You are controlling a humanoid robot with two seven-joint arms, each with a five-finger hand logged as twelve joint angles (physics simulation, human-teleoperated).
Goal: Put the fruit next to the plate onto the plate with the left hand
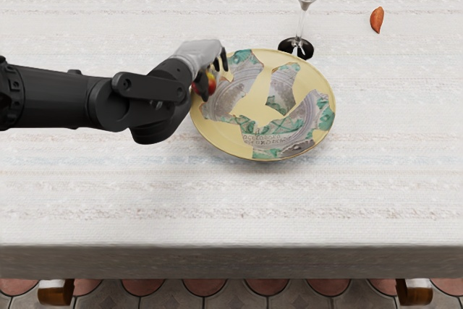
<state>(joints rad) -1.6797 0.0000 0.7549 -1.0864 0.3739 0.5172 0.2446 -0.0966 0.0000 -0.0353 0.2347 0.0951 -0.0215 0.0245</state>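
Head view: my left hand [197, 59] hangs over the plate's [323, 86] left rim, fingers [214, 58] curled round the red-yellow fruit [203, 85]. A wine glass [302, 12] stands just beside the far rim; the broad table [231, 186] stretches out nearer me.

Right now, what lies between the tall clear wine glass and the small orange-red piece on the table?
Nothing: the head view shows only bare white tablecloth between the clear wine glass and the orange-red piece.

White-clothed table [231, 200]; terracotta scalloped floor tiles [202, 287]; wooden feet [56, 292].
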